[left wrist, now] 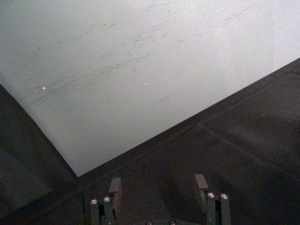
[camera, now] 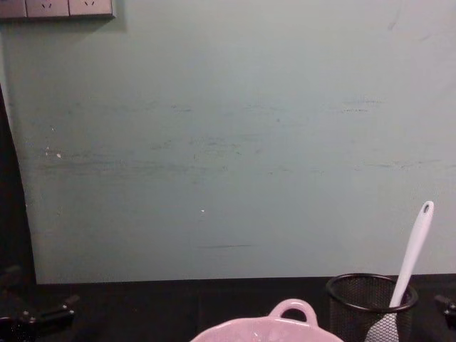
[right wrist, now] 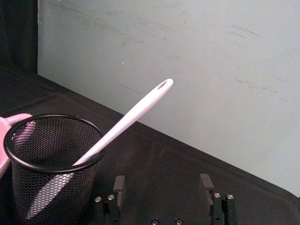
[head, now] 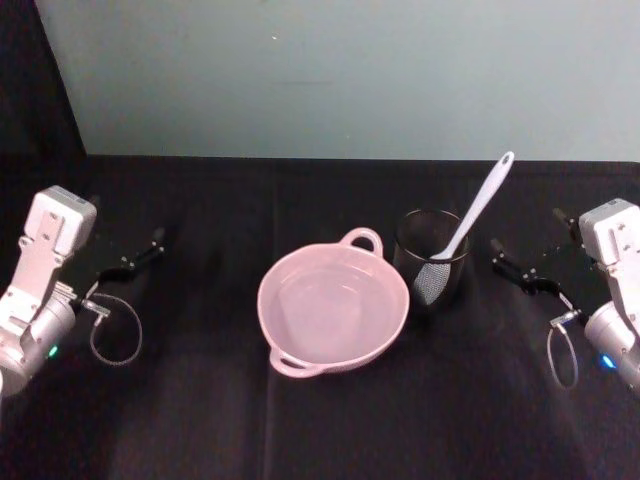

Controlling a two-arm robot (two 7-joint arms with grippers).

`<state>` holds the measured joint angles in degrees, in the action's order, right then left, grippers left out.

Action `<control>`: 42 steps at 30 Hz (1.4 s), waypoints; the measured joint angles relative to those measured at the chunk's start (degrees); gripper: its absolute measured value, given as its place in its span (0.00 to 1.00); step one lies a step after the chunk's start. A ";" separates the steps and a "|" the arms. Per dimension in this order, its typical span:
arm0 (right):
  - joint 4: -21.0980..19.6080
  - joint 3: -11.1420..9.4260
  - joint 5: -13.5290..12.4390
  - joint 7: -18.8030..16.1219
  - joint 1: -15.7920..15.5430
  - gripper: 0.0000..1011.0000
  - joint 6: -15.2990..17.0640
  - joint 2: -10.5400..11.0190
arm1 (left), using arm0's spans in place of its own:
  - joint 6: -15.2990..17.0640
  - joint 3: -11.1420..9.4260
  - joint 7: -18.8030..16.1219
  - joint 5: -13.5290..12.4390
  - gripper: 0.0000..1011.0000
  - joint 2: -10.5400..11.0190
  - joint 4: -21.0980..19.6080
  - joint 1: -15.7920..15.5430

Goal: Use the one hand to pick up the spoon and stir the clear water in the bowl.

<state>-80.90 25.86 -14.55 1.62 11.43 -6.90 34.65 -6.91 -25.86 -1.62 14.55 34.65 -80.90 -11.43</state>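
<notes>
1. On the black table [head: 200,420], from the head view, the pink bowl [head: 283,283] sits in the middle with clear water [head: 335,310] in it. A black mesh cup [head: 405,260] stands just beside its far right rim; whether they touch I cannot tell. The white spoon [head: 474,210] stands in that cup, head down, with its handle leaning up toward the far right. The right gripper [head: 524,228] rests just right of the cup, so the spoon lies to its left. The left gripper [head: 128,228] is parked well apart, across the bowl.
2. From the left wrist view, the left gripper [left wrist: 158,185] has its fingers apart with nothing between them, facing the wall [left wrist: 140,70].
3. From the right wrist view, the right gripper [right wrist: 162,183] has its fingers spread and empty. The cup [right wrist: 77,192] is near, the spoon's handle [right wrist: 126,119] slants across the view toward this arm's side, and a bit of the bowl [right wrist: 11,121] shows beyond the cup.
4. From the chest view, the spoon [camera: 414,249] rises steeply out of the cup [camera: 349,306], right of the bowl [camera: 228,331]. The right arm looks the nearer one, and the handle's upper part is free to grasp.
</notes>
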 joint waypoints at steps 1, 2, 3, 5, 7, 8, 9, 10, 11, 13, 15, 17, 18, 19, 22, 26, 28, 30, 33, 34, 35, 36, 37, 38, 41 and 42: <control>0.00 0.00 0.00 0.00 0.00 0.99 0.00 0.00 | 0.00 0.00 0.00 0.00 1.00 0.00 0.00 0.00; 0.00 0.00 0.00 0.00 0.00 0.99 0.00 0.00 | 0.00 0.00 0.00 0.00 1.00 0.00 0.00 0.00; 0.00 0.00 0.00 0.00 0.00 0.99 0.00 0.00 | 0.00 0.00 0.00 0.00 1.00 0.00 0.00 0.00; 0.00 0.00 0.00 0.00 0.00 0.99 0.00 0.00 | 0.00 0.00 0.00 0.00 1.00 0.00 0.00 0.00; 0.00 0.00 0.00 0.00 0.00 0.99 0.00 0.00 | 0.00 0.00 0.00 0.00 1.00 0.00 0.00 0.00; 0.00 0.00 0.00 0.00 0.00 0.99 0.00 0.00 | 0.00 0.00 0.00 0.00 1.00 0.00 0.00 0.00; 0.00 0.00 0.00 0.00 0.00 0.99 0.00 0.00 | 0.00 0.00 0.00 0.00 1.00 0.00 0.00 0.00; 0.00 0.00 0.00 0.00 0.00 0.99 0.00 0.00 | 0.00 0.00 0.00 0.00 1.00 0.00 0.00 0.00; 0.00 0.00 0.00 0.00 0.00 0.99 0.00 0.00 | 0.00 0.00 0.00 0.00 1.00 0.00 0.00 0.00; 0.00 0.00 0.00 0.00 0.00 0.99 0.00 0.00 | 0.00 0.00 0.00 0.00 1.00 0.00 0.00 0.00; 0.00 0.00 0.00 0.00 0.00 0.99 0.00 0.00 | 0.00 0.00 0.00 0.00 1.00 0.00 0.00 0.00; 0.00 0.00 0.00 0.00 0.00 0.99 0.00 0.00 | 0.00 0.00 0.00 0.00 1.00 0.00 0.00 0.00; 0.00 0.00 0.00 0.00 0.00 0.99 0.00 0.00 | 0.00 0.00 0.00 0.00 1.00 0.00 0.00 0.00; 0.00 0.00 0.00 0.00 0.00 0.99 0.00 0.00 | 0.00 0.00 0.00 0.00 1.00 0.00 0.00 0.00; 0.00 0.00 0.00 0.00 0.00 0.99 0.00 0.00 | 0.00 0.00 0.00 0.00 1.00 0.00 0.00 0.00; 0.00 -0.02 0.01 0.00 -0.01 0.99 0.00 0.00 | 0.00 0.00 0.00 0.00 1.00 0.00 0.00 0.00; -0.74 -0.51 0.02 0.01 -0.59 0.99 -0.02 0.17 | 0.00 0.00 0.00 0.00 1.00 0.00 0.00 0.00; -2.06 -1.49 -0.09 0.20 -1.96 0.99 -0.32 0.60 | 0.00 0.00 0.00 0.00 1.00 0.00 0.00 0.00; -4.22 -2.99 -0.87 0.44 -4.04 0.99 -0.91 1.17 | 0.00 0.00 0.00 0.00 1.00 0.00 0.00 0.00; -5.45 -3.79 -1.46 0.47 -5.25 0.99 -1.06 1.43 | 0.00 0.00 0.00 0.00 1.00 0.00 0.00 0.00; -5.45 -3.79 -1.46 0.47 -5.25 0.99 -1.06 1.43 | 0.00 0.00 0.00 0.00 1.00 0.00 0.00 0.00; -6.75 -4.66 -2.26 0.46 -6.35 0.99 -1.13 1.65 | 0.00 0.00 0.00 0.00 1.00 0.00 0.00 0.00; -7.44 -5.15 -2.81 0.42 -6.94 0.99 -1.19 1.73 | 0.00 0.00 0.00 0.00 1.00 0.00 0.00 0.00; -8.73 -6.17 -4.32 0.16 -7.99 0.99 -1.30 1.74 | 0.00 0.00 0.00 0.00 1.00 0.00 0.00 0.00; -10.81 -8.04 -7.99 -1.32 -9.51 0.99 -1.43 1.33 | 0.00 0.00 0.00 0.00 1.00 0.00 0.00 0.00; -11.24 -8.47 -9.01 -1.83 -9.77 0.99 -1.42 1.10 | 0.00 0.00 0.00 0.00 1.00 0.00 0.00 0.00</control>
<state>-92.14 17.39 -23.56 -0.21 1.66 -8.32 35.75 -6.91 -25.86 -1.62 14.55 34.65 -80.90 -11.43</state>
